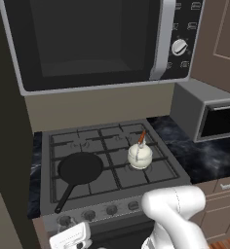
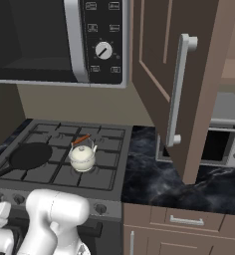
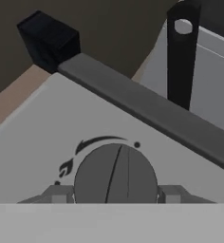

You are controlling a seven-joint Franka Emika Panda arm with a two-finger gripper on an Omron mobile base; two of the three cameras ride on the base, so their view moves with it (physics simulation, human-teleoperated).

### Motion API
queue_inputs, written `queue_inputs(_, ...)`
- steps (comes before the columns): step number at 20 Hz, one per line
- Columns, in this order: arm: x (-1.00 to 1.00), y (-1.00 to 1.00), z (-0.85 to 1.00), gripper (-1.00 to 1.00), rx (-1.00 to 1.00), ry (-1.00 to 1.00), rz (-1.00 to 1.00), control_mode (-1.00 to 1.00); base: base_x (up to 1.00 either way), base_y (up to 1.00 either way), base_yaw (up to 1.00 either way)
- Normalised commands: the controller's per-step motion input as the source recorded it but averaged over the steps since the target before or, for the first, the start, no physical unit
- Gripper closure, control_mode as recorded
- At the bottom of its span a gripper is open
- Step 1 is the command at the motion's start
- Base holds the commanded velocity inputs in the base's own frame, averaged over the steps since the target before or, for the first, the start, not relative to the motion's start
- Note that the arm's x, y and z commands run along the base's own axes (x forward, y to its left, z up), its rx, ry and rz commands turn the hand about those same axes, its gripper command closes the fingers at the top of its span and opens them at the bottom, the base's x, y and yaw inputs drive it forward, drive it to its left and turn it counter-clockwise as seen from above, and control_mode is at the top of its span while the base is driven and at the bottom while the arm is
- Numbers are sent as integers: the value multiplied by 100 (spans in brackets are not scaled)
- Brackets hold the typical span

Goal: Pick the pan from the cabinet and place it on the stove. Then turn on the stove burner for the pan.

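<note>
Right under my wrist camera sits a round grey stove knob (image 3: 115, 173), domed and ridged down its middle, with a small flame mark printed beside it on the flat grey front panel. My pincer (image 3: 115, 193) straddles this knob, one finger tip (image 3: 58, 193) on each side of it. The tips look to touch its flanks, but their ends are cut off low in the hand view, so I cannot tell for certain whether I am pinching it or only bracketing it.

Judging by how things lie, the first half of the job is done. The flat round matte-black frying pan (image 1: 80, 168) rests on the front left grate of the grey gas cooktop (image 1: 107, 160), its long thin straight handle running out towards the front left corner; in the hand view that handle crosses above the panel's dark raised edge. The brown wooden wall cabinet (image 2: 181, 94), with its recessed-panel door and long silver bar handle, hangs open to the right. What remains, as I read it, is turning this knob, and no flame shows under the pan yet.

Nearby, a small glossy white kettle with a reddish handle (image 1: 139, 154) stands on the grate just right of the pan, apart from it. The grates are dark, square and dull; the counter beside them is black veined stone, smooth and shiny.
</note>
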Motion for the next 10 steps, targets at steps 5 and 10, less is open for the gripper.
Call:
queue_inputs(5, -14, 0, 3, 100, -23, -4, 0, -100, 0, 0, 0)
queue_inputs(10, -21, 0, 2, 100, -22, -6, 0, -100, 0, 0, 0)
